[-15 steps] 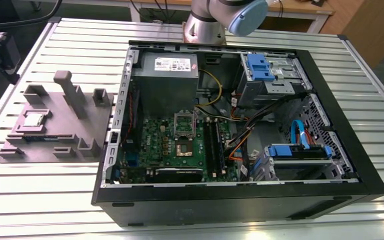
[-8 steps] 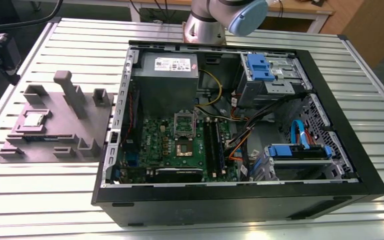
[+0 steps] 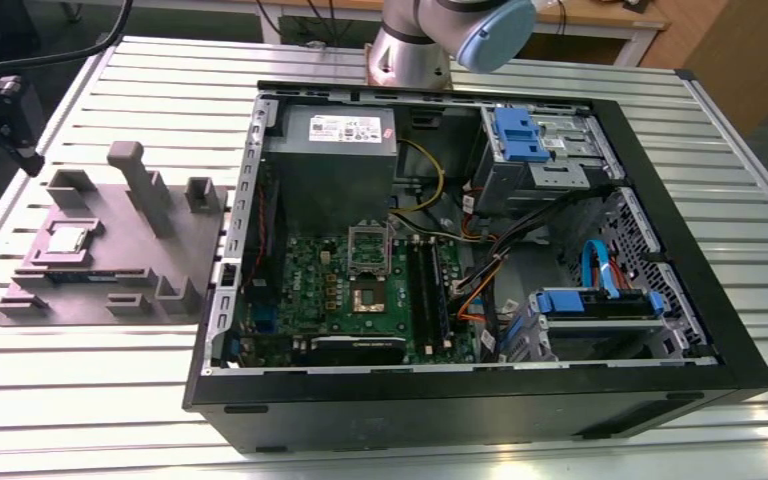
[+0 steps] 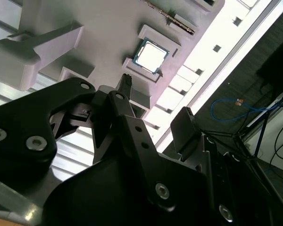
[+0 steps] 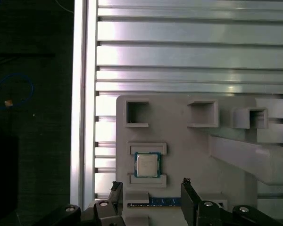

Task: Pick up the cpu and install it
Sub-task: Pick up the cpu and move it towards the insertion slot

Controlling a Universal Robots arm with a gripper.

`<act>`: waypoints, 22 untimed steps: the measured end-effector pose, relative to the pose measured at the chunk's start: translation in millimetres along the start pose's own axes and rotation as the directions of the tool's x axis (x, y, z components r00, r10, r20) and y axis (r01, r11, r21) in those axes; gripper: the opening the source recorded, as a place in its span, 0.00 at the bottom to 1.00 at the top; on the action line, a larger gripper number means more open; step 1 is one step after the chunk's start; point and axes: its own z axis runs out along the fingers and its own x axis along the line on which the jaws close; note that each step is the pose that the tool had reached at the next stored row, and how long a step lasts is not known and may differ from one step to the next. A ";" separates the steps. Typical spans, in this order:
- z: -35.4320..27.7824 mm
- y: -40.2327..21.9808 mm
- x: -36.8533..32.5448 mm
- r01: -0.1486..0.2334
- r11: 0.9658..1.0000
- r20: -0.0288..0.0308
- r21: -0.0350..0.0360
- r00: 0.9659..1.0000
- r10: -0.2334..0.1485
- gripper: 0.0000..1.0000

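In the exterior view the cpu [image 3: 67, 240] lies flat in a shallow recess of a grey fixture [image 3: 131, 290], toward that block's nine o'clock side. The fixture rests on the slatted table [image 3: 91, 400] at nine o'clock from the open computer case [image 3: 491, 400]. Inside the case the motherboard [image 3: 317, 290] shows its socket [image 3: 368, 272] near the middle, and the arm [image 3: 418, 40] rises at twelve o'clock from the case. In the second wrist view the gripper [image 4: 155, 101] hangs over the fixture [image 4: 113, 28] with its jaws spread apart and nothing between them. The cpu [image 4: 151, 55] sits just past the tips, untouched. In the first wrist view the gripper [image 5: 150, 184] is likewise wide and empty, its gap broader than the cpu [image 5: 147, 165]. The chip sits framed between two low ledges of the fixture [image 5: 188, 150], lined up with the gap.
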 end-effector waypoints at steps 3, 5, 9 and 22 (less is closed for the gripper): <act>4.3 -0.4 -1.9 0.000 1.000 0.000 0.000 1.000 0.000 0.60; 7.6 -0.7 -5.2 0.000 1.000 0.000 0.000 1.000 0.000 0.60; 14.8 -1.1 -6.1 0.000 1.000 0.000 0.000 1.000 0.000 0.60; 38.3 -3.8 -5.6 -0.014 1.000 0.000 0.000 1.000 0.014 0.60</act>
